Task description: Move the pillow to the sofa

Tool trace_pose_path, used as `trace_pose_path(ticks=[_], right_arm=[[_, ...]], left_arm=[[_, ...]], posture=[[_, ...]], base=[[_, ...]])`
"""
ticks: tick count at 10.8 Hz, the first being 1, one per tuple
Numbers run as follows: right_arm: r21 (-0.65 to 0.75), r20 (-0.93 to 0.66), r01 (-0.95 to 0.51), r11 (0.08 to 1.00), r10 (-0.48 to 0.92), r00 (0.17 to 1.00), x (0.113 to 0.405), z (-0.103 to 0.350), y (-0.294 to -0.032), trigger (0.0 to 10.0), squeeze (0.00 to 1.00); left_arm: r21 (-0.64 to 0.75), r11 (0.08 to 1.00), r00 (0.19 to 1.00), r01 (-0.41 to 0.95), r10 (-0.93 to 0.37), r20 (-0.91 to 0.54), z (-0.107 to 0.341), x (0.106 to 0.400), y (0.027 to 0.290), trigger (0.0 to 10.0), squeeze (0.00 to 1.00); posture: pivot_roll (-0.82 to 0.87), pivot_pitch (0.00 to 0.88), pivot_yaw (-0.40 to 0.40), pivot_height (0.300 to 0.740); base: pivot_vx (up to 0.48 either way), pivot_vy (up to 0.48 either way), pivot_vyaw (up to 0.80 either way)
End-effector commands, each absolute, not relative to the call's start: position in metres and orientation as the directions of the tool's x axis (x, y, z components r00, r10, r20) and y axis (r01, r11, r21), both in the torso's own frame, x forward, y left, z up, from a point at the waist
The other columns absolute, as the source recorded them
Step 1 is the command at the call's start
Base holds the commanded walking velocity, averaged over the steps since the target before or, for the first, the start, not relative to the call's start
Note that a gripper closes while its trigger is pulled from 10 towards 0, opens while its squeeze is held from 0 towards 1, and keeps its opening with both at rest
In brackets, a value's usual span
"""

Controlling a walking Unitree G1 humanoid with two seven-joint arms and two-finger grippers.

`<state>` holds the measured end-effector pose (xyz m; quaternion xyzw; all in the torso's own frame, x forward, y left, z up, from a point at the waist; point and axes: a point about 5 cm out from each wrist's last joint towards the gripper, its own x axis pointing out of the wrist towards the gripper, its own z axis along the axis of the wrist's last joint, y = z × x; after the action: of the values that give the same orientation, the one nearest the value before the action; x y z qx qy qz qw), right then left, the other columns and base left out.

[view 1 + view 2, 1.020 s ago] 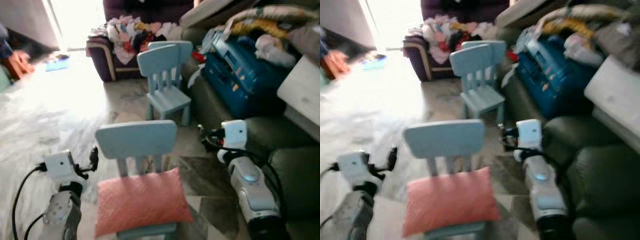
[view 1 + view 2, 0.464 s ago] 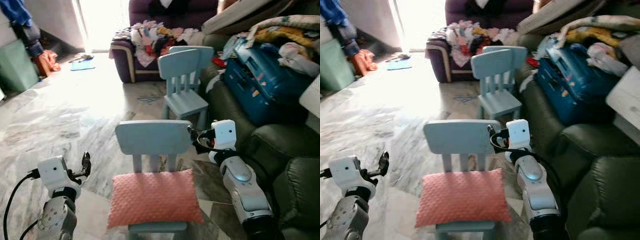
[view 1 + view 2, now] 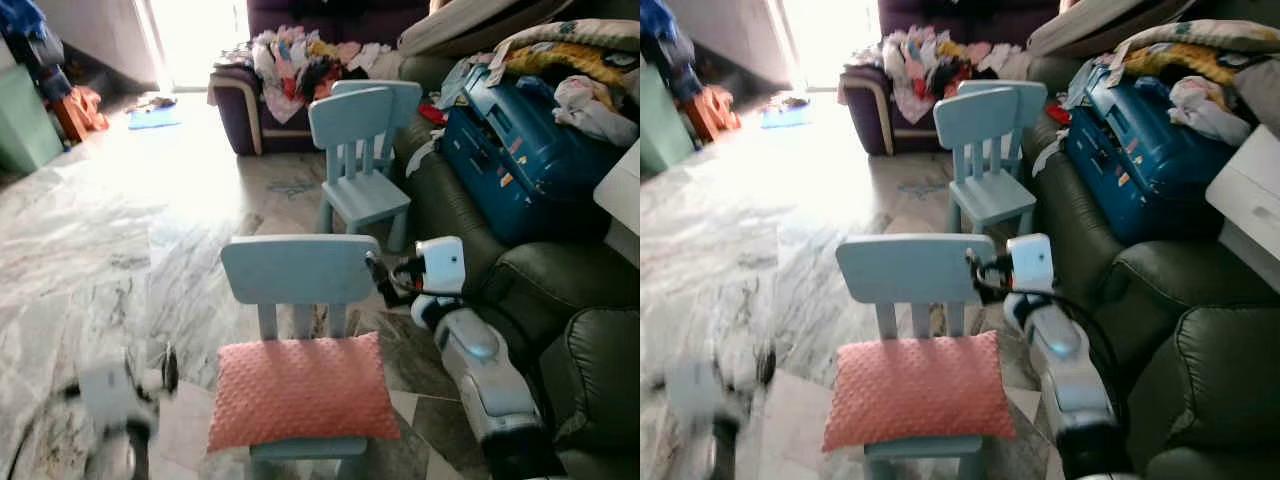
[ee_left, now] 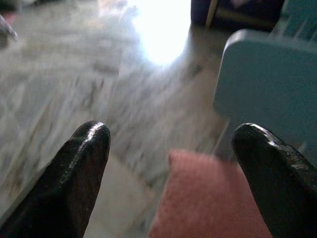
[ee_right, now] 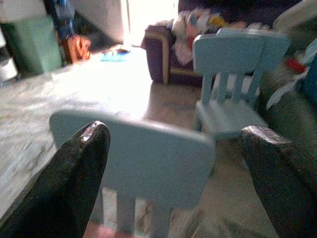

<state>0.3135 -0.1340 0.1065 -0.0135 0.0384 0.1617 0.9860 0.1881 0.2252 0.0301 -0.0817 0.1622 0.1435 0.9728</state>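
Observation:
A pink pillow [image 3: 300, 390] lies flat on the seat of a small light-blue chair [image 3: 297, 270] just in front of me. My left gripper [image 3: 168, 368] hangs low beside the chair's left side, blurred; in the left wrist view it [image 4: 171, 133] is open, with the pillow [image 4: 213, 198] ahead between its fingers. My right gripper [image 3: 376, 280] sits at the right edge of the chair back, touching nothing. Its wrist view shows it [image 5: 173, 133] open, facing the chair back [image 5: 133, 153]. The dark green sofa [image 3: 565, 300] is on my right.
A second light-blue chair [image 3: 360, 150] stands further ahead. A blue suitcase [image 3: 520, 150] and piled clothes cover the far part of the green sofa. A purple sofa [image 3: 235, 105] heaped with clothes stands at the back. A green bin [image 3: 20, 130] is far left on the marble floor.
The whole picture has shifted, so the camera moved. My left arm is now blurred and lower in the picture. The right gripper stays by the chair back.

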Motion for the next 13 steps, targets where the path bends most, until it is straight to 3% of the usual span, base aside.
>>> trace_pose_path(ticks=[1, 3, 7, 13], right_arm=[[-0.015, -0.096, -0.331, 0.943, 0.328, 0.940, 0.310, 0.105, -0.135, 10.0, 0.00], [-0.010, -0.159, -0.331, 0.944, 0.325, 0.932, 0.291, 0.090, -0.146, 10.0, 0.00], [-0.006, -0.192, -0.332, 0.943, 0.324, 0.926, 0.277, 0.087, -0.151, 10.0, 0.00], [-0.063, -0.230, -0.293, 0.954, 0.272, 0.935, 0.260, 0.080, -0.183, 10.0, 0.00]], left_arm=[[-0.102, 0.952, 0.913, -0.288, 0.241, -0.329, 0.034, 0.185, 0.222, 10.0, 0.00], [-0.102, 0.961, 0.899, -0.258, 0.200, -0.391, 0.024, 0.156, 0.211, 10.0, 0.00], [-0.104, 0.971, 0.903, -0.213, 0.155, -0.400, 0.027, 0.147, 0.204, 10.0, 0.00], [-0.127, 0.982, 0.861, 0.137, -0.181, -0.476, 0.039, 0.116, 0.196, 10.0, 0.00]], posture=[[-0.14, 0.054, 0.002, 0.740], [-0.13, 0.098, 0.004, 0.740], [-0.13, 0.120, 0.010, 0.740], [-0.10, 0.109, 0.018, 0.740]], base=[[0.000, 0.000, 0.00], [0.000, 0.000, 0.00], [0.000, 0.000, 0.00], [0.000, 0.000, 0.00]])
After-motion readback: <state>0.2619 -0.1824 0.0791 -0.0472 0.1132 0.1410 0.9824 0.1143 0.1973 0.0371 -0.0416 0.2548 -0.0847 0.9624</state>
